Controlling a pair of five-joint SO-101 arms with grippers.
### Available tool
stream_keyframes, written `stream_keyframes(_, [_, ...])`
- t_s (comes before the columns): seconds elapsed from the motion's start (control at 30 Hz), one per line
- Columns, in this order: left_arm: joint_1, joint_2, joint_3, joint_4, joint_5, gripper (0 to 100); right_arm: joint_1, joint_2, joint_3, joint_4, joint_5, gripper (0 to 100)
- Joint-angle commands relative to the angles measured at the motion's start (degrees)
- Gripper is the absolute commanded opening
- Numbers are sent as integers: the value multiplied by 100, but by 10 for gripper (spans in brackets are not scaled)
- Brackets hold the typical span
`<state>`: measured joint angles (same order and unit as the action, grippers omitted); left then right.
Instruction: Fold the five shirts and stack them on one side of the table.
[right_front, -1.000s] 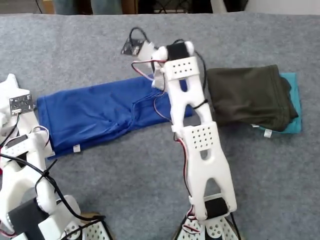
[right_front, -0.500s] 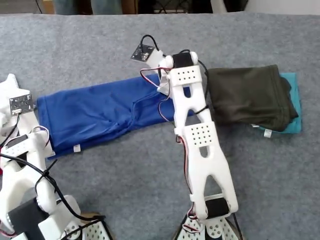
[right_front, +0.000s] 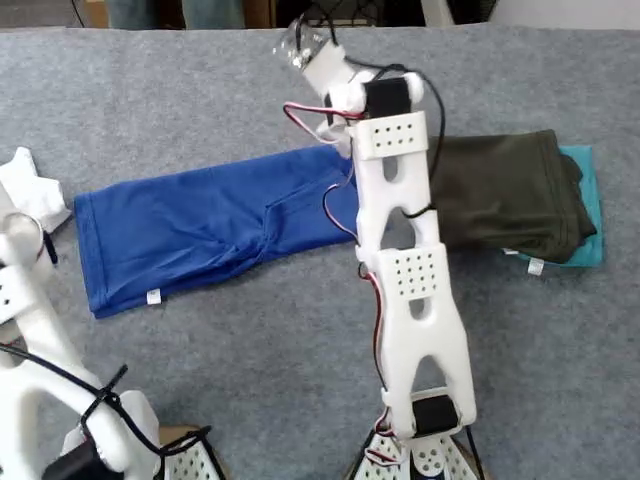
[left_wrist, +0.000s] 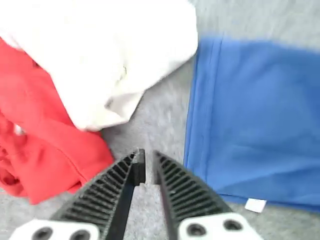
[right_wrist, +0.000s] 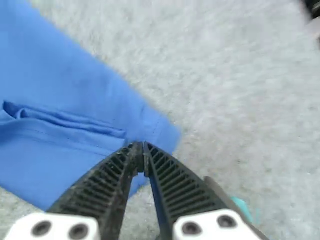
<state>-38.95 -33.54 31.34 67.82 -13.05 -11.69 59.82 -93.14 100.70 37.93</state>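
Two grippers, both pinched together on nothing: right gripper (right_wrist: 140, 152) over the blue shirt's (right_front: 200, 225) end mid-frame, left gripper (left_wrist: 148, 167) at its left end, beside white shirt (left_wrist: 95, 55) and red shirt (left_wrist: 45, 150). Folded olive shirt (right_front: 500, 190) rests on teal shirt (right_front: 588, 200), right.

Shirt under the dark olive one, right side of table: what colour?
Teal shirt, clearest in the high view.

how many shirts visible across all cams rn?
5: blue shirt spread flat in the middle; dark green shirt folded on a teal shirt at right; white shirt and red shirt bunched beside the blue one's end.
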Motion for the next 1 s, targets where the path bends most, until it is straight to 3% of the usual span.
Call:
stream_keyframes(0.0, [163,484,-760,343,9,130,-35,-840,224,53,-149,15])
stream_keyframes(0.13, [171,1776,-1182,369,18,140,-70,-1429,901,53,-149,15])
stream_keyframes(0.33, [101,3437,-2211,1081,545,295,-62,-2132,1974,44,-149,15])
stream_keyframes(0.73, [92,6092,-3618,1099,589,284,-70,-2580,2457,44,-149,15])
stream_keyframes(0.97, [418,7095,-4374,1662,651,141,-132,-2589,2431,44,-185,15])
